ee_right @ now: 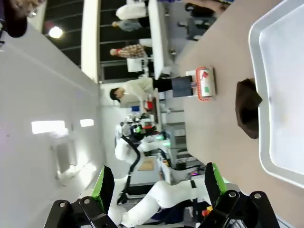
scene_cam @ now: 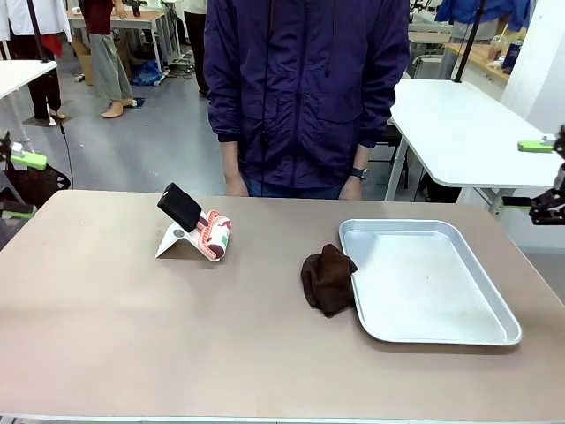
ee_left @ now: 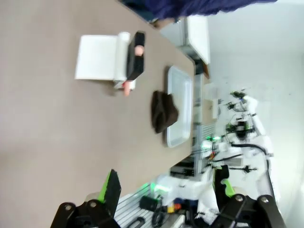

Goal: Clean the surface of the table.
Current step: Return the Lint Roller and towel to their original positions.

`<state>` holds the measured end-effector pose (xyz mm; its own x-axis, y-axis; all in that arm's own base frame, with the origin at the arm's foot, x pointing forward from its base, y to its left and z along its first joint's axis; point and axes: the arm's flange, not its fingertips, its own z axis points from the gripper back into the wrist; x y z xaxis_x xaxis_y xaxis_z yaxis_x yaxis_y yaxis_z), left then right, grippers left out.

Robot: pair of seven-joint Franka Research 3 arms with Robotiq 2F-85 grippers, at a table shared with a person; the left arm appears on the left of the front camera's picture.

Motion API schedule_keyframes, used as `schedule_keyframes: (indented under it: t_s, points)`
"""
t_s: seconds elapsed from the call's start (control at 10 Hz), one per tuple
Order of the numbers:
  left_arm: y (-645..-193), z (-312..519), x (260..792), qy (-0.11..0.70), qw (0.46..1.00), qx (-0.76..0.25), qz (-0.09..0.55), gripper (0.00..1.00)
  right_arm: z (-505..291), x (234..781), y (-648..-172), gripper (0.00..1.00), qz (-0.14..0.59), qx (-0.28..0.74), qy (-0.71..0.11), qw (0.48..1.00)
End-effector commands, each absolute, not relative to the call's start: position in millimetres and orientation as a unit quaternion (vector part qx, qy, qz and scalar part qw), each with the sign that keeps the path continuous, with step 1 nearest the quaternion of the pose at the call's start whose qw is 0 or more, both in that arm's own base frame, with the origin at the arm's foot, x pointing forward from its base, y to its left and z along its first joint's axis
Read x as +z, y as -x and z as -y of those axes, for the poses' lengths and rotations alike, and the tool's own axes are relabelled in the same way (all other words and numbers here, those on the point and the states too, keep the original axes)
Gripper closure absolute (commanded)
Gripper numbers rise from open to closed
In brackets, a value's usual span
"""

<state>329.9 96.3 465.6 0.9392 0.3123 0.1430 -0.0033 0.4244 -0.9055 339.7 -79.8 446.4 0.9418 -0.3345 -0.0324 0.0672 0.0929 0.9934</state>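
Observation:
The beige-brown table (scene_cam: pixel 132 336) spans the front view. A crumpled dark brown cloth (scene_cam: pixel 328 279) lies on it, touching the left rim of a silver tray (scene_cam: pixel 494 296). My left gripper (scene_cam: pixel 22 185) hangs open off the table's left end, nothing between its green pads. My right gripper (scene_cam: pixel 527 175) hangs open off the right end, also holding nothing. The left wrist view looks past the open left gripper (ee_left: pixel 167 187) to the table (ee_left: pixel 57 142), cloth (ee_left: pixel 164 111) and tray (ee_left: pixel 179 128). In the right wrist view, the cloth (ee_right: pixel 248 107) and tray (ee_right: pixel 285 95) lie beyond the open right gripper (ee_right: pixel 159 183).
A patterned roll with a black handle (scene_cam: pixel 196 226) rests on a white folded sheet at the table's left middle. A person in a purple jacket (scene_cam: pixel 305 88) stands at the far edge, hands hanging at the sides. White tables stand behind.

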Motion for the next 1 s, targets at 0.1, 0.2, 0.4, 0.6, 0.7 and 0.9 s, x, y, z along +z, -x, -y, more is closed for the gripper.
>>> schedule_keyframes:
  t_s: [0.1,0.2,0.4,0.6,0.7,0.9]
  points:
    - [-329.9,-96.3,465.6,0.528,0.831,0.095,0.146,0.0,65.7,460.4,-339.6,0.0,0.1,-0.13,-0.64,0.751]
    - [-329.9,-96.3,465.6,0.528,0.831,0.095,0.146,0.0,65.7,460.4,-339.6,0.0,0.1,-0.13,-0.64,0.751]
    - [-329.9,-96.3,465.6,0.528,0.831,0.095,0.146,0.0,65.7,460.4,-339.6,0.0,0.1,-0.13,-0.64,0.751]
    - [-329.9,-96.3,465.6,0.528,0.831,0.095,0.146,0.0,65.7,460.4,-339.6,0.0,0.1,-0.13,-0.64,0.751]
    - [-329.9,-96.3,465.6,0.528,0.831,0.095,0.146,0.0,65.7,460.4,-339.6,0.0,0.1,-0.13,-0.64,0.751]
    - [-329.9,-96.3,465.6,0.528,0.831,0.095,0.146,0.0,65.7,460.4,-339.6,0.0,0.1,-0.13,-0.64,0.751]
